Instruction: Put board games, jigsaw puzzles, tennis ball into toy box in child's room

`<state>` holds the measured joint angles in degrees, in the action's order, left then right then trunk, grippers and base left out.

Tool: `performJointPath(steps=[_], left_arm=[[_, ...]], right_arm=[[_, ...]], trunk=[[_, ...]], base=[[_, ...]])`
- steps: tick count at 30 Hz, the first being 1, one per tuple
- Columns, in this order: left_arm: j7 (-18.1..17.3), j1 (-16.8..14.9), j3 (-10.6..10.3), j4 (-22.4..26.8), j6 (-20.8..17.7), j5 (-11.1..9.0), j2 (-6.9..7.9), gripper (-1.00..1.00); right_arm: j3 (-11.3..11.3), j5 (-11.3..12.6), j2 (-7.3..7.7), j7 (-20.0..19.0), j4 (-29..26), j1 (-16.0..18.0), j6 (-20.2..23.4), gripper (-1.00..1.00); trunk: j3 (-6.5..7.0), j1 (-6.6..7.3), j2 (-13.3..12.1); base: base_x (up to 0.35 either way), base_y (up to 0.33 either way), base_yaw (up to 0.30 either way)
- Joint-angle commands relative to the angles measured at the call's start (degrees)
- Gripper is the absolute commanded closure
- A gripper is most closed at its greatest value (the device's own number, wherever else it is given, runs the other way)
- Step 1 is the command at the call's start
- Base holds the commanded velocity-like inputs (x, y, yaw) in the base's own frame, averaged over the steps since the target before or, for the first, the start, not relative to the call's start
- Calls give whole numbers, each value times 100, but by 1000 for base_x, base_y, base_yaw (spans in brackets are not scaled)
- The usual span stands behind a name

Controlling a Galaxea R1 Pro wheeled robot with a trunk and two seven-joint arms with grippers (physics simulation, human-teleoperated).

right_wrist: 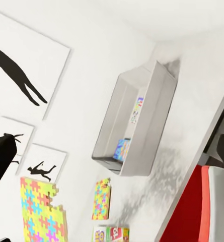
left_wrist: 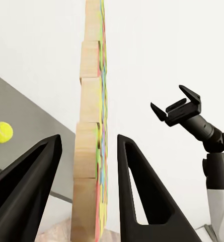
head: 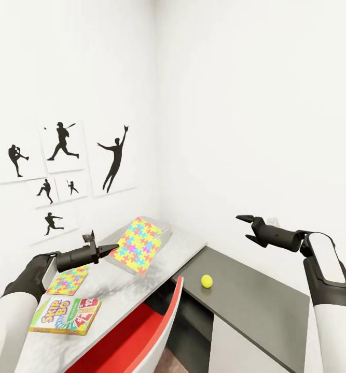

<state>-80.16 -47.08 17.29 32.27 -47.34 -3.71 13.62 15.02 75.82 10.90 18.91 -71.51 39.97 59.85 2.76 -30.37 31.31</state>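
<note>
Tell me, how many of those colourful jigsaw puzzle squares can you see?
2. One jigsaw puzzle is held up, tilted, in the left tool in front of the toy box. The other lies flat on the table, beside the Skip-Bo box.

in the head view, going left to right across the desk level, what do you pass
Skip-Bo box → left pincer → lifted jigsaw puzzle → red chair back → tennis ball → right pincer
</note>
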Motion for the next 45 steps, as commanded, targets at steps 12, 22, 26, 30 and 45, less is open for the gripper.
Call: performJointPath(steps=[12,22,26,30,45], left_arm=[[-25,-1,2,-2,-47,-7,0,100],[-26,-2,11,-2,-47,-7,9,100],[-33,1,11,12,-47,-7,9,100],[-35,1,11,23,-47,-7,9,100],[-35,2,11,25,-47,-7,9,100]], right_arm=[[1,56,-9,64,8,4,15,-100],[-72,47,-1,60,16,2,15,-100],[-81,47,0,60,14,2,15,-100],[-83,47,-1,60,16,2,15,-100],[-86,47,-7,60,14,2,15,-100]], trunk=[[-105,-2,3],[-196,-2,3],[-233,-2,3],[-269,-2,3],[-407,-2,3]], base=[[79,-30,2],[39,60,56],[26,37,67],[38,4,73],[43,-59,75]])
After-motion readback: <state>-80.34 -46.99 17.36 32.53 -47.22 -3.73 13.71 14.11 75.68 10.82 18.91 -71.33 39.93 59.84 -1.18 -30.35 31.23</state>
